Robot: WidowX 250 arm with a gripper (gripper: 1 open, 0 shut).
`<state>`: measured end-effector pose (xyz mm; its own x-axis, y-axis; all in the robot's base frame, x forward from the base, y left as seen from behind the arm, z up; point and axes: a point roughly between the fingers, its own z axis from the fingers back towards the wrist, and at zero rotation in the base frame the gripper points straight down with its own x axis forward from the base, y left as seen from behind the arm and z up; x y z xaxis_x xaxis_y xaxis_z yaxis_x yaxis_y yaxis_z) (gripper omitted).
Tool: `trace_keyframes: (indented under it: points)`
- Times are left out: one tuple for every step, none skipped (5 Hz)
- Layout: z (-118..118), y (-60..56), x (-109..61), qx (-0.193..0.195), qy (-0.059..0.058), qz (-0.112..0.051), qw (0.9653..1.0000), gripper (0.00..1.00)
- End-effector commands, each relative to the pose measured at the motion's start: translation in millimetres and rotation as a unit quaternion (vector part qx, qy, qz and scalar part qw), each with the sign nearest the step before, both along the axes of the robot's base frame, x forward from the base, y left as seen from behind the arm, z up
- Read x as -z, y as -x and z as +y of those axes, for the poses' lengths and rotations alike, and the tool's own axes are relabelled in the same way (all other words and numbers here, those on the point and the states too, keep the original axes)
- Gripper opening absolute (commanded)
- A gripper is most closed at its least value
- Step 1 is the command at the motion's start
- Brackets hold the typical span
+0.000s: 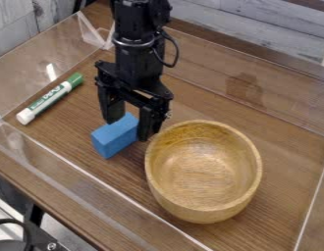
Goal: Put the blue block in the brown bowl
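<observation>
The blue block (114,136) lies on the wooden table, just left of the brown bowl (204,170). The bowl is round, light wood, and holds nothing. My black gripper (130,122) hangs open directly over the block, its two fingers (154,119) pointing down and straddling the block's far end. The fingertips stand close to the block's top; whether they touch it I cannot tell. Nothing is held.
A green-and-white marker (49,98) lies at the left of the table. A raised clear rim (73,167) runs along the table's front edge. The arm's cables trail behind the gripper toward the back.
</observation>
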<state>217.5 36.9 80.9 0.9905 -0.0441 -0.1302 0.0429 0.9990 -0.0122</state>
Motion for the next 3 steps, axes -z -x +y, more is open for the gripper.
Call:
trace_keyframes:
  points:
    - [5.4, -1.8, -12.2, -0.002, -0.005, -0.034, 0.9994, 1.00]
    - [6.8, 1.0, -10.4, -0.001, -0.004, -0.036, 0.9994, 1.00]
    - [8.3, 3.3, -8.7, 0.003, -0.001, -0.039, 0.9992, 1.00]
